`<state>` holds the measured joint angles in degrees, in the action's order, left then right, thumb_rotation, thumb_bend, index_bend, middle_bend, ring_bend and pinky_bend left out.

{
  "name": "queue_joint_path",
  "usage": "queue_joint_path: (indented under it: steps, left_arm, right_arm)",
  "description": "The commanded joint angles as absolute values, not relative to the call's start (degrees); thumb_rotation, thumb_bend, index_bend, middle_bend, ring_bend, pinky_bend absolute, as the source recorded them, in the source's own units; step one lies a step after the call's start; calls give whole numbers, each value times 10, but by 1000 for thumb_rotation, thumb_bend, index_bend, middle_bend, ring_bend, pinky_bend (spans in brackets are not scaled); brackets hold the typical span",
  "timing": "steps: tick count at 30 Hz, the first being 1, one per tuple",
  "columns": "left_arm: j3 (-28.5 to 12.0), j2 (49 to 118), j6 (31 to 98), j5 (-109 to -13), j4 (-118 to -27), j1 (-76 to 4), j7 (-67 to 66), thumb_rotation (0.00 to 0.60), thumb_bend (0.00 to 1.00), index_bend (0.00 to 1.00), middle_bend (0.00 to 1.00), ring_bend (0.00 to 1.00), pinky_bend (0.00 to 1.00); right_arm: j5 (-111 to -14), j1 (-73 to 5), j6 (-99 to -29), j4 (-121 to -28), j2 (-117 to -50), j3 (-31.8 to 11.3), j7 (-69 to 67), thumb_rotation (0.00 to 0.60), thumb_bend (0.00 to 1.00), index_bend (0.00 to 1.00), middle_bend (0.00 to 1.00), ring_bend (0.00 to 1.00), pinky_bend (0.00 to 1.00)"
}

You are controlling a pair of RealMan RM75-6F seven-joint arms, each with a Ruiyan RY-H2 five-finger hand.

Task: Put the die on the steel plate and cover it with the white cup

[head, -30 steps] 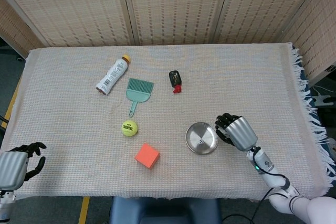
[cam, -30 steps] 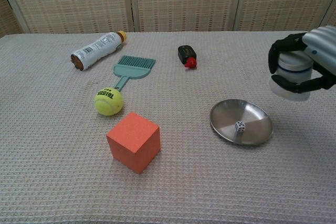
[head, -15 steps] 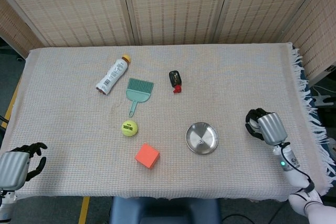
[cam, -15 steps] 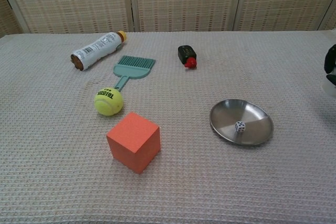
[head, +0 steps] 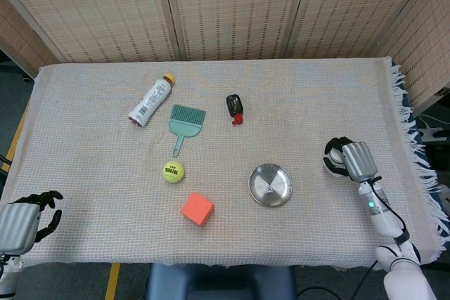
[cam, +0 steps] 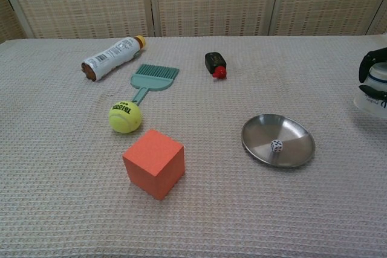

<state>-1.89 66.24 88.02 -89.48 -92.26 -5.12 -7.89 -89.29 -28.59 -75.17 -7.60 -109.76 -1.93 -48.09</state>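
Beige waffle-weave tablecloth (head: 105, 194), fringed right edge, woven screens (head: 232, 5) behind

Likely lab: cloth-covered table (head: 316, 96), woven screens (head: 232, 5) (backdrop).

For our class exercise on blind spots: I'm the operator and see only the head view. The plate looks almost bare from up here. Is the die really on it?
Observer: Yes. In the chest view a white die with dark pips sits on the steel plate, slightly nearer the front rim.
Operator: My right hand hides what it holds. Is the cup there?
Observer: The right hand shows at the frame's right edge with dark fingers wrapped around the white cup, its wider end down.
Operator: Is the cup over the plate?
Observer: No. Bare tablecloth shows between plate and cup; the die is uncovered.
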Motion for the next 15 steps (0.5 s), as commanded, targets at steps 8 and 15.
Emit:
queue_joint_path:
  steps: [8, 15]
  left_arm:
    - [-20, 662, 880, -893, -922, -51, -76, 600, 399, 422, 531, 535, 645]
    - [-20, 662, 880, -894, -922, -51, -76, 600, 399, 421, 531, 535, 645]
  right_arm:
    - [-913, -282, -728, -76, -1091, 6, -482, 600, 156, 344, 325, 193, 343]
    - [-922, -279, -726, -84, -1082, 17, -485, 600, 117, 130, 129, 18, 138]
